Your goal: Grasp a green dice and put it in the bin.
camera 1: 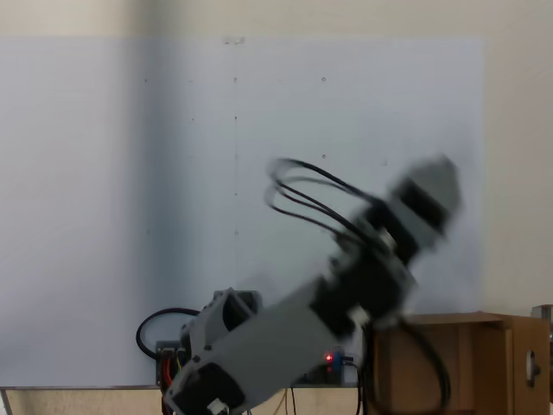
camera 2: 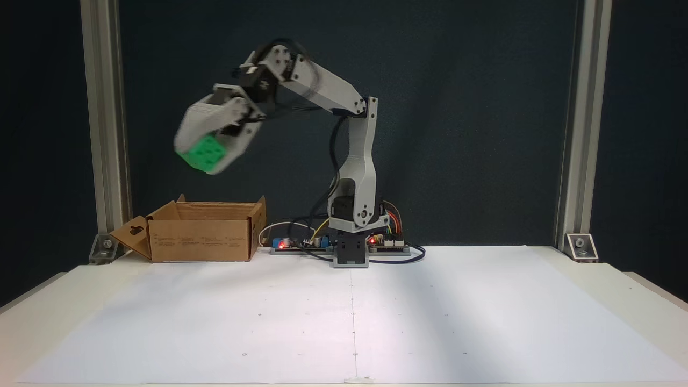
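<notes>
Overhead, arm bent, hand angled down, gripping green dice, in front of the bin.

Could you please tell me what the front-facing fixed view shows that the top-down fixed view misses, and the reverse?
The front-facing fixed view shows the gripper shut on the green dice, raised higher than and in line with the open bin, plus the arm's base and aluminium posts. The top-down fixed view shows the white sheet's marked dots from above and the arm's cable loops. Both share the blurred arm, the cardboard bin and a red light on the electronics board.
</notes>
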